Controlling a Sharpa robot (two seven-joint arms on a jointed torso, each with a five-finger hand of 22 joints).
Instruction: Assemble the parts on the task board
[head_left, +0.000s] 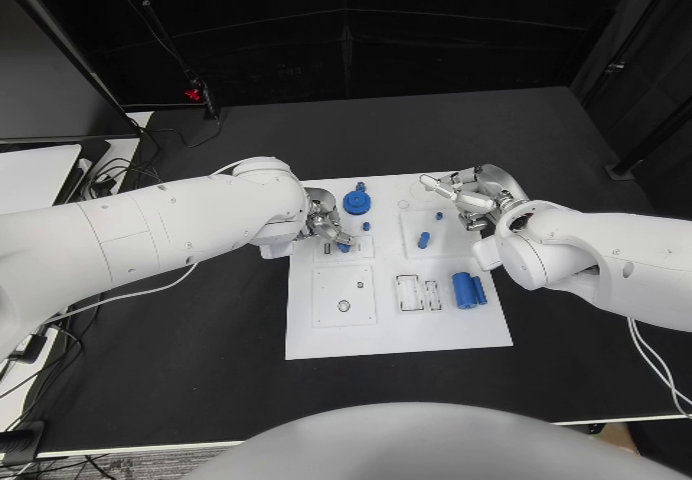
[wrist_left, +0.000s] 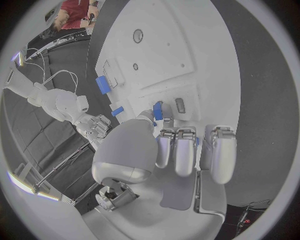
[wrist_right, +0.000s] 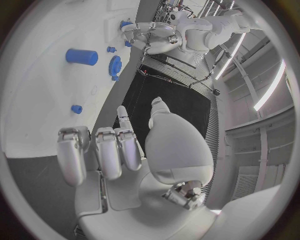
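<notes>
Left hand (head_left: 326, 222) is pinching a small blue part (wrist_left: 158, 110) betw. thumb and fingers (wrist_left: 177, 150), hovering over the task board (head_left: 397, 335) at its far-left area on the worktop. Best approach, imo: be lowering it slowly, keeping it square to its slot. Right hand (head_left: 473, 198) is hanging at the board's far-right edge, fingers loosely curled, holding nothing. No legible writing.
</notes>
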